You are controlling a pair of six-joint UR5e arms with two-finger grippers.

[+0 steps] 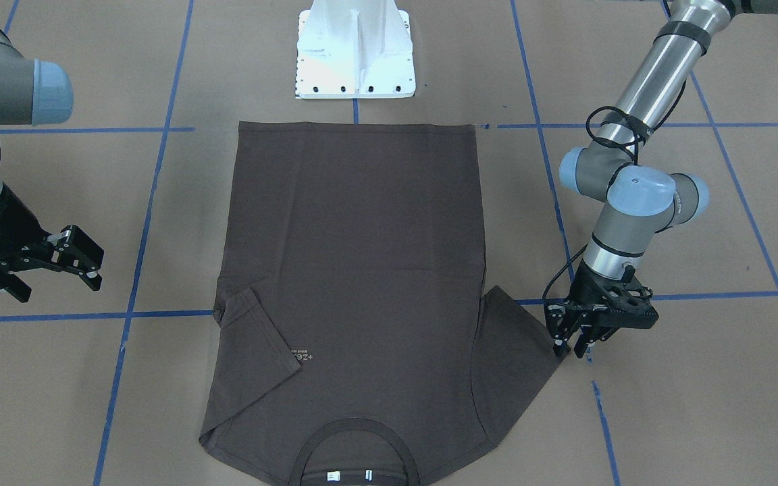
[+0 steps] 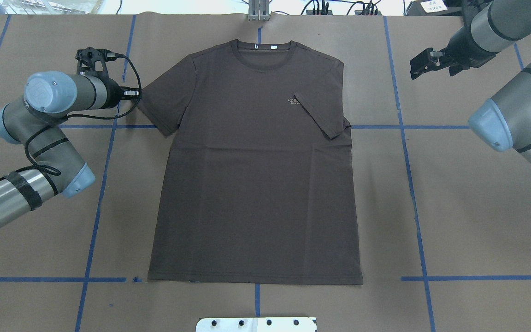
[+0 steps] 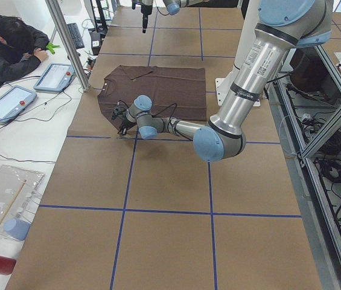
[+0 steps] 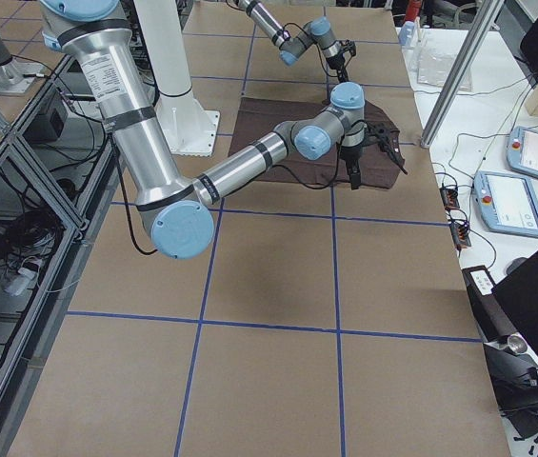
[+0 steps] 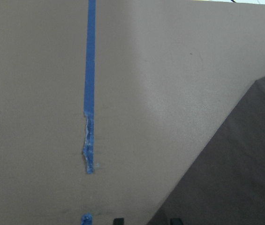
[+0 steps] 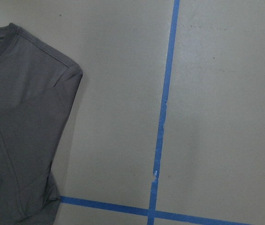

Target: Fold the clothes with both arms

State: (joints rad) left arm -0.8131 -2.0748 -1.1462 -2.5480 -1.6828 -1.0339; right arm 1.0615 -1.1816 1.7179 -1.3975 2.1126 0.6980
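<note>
The light is bright, even and diffuse, falling from above across the brown paper-covered table (image 1: 699, 418), and shadows are faint and soft-edged. The white metal base (image 1: 355, 54) at top centre of the front-facing view is nearly washed out. A glaring, overexposed strip runs along the overhead view's top edge. A bright streak glints on the silver-grey jointed left robot arm (image 1: 652, 74) at upper right. The dark brown cotton T-shirt (image 2: 256, 184) shows its creases only dimly. The left wrist view is soft, with a pale sheen mid-frame and the blue tape line (image 5: 90, 70) slightly blurred.
</note>
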